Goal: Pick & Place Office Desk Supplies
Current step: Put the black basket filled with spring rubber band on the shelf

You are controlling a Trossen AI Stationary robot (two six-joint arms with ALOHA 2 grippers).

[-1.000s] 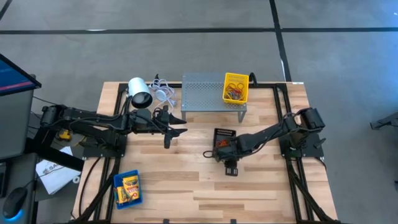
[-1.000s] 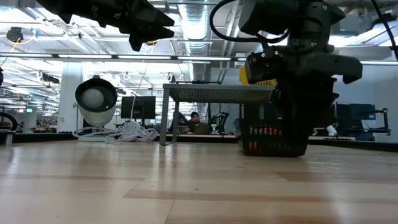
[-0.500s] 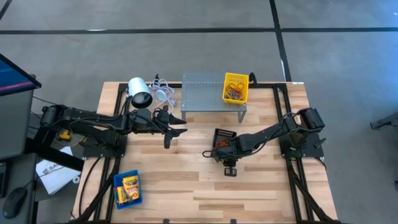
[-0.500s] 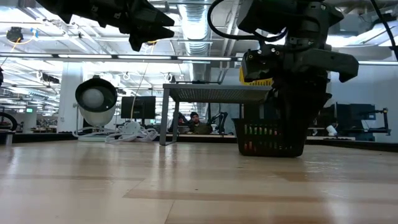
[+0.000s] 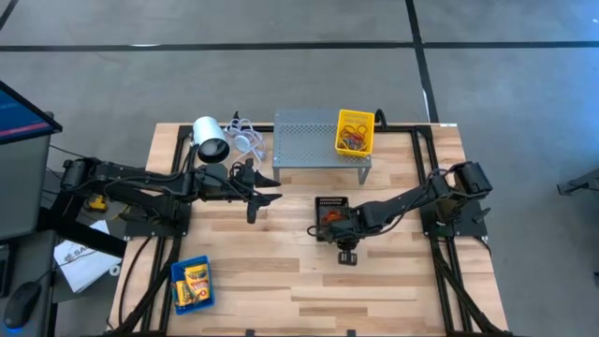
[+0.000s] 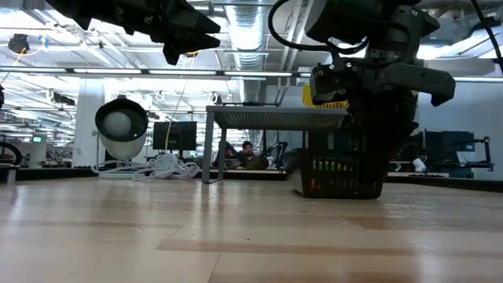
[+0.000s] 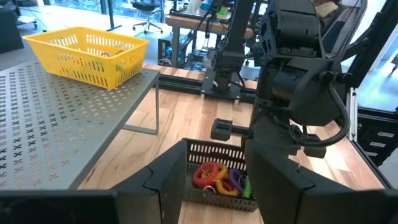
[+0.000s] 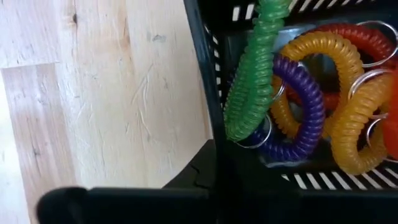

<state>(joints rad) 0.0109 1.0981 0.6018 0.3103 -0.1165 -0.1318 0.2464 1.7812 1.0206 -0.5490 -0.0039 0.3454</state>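
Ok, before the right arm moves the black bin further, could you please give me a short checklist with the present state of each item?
1. Right gripper shut on black bin wall: ok; the right wrist view shows the wall at its fingers.
2. Coiled loops inside the bin: ok, though a green loop lies against the wall.
3. Bin level: cannot tell.
4. Left gripper away from the bin: ok, it hangs apart in the air.
5. Grey stand with yellow bin clear of the black bin: ok.

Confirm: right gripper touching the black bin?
Touching. Right wrist view shows the right gripper shut on the black bin wall, jaws either side.
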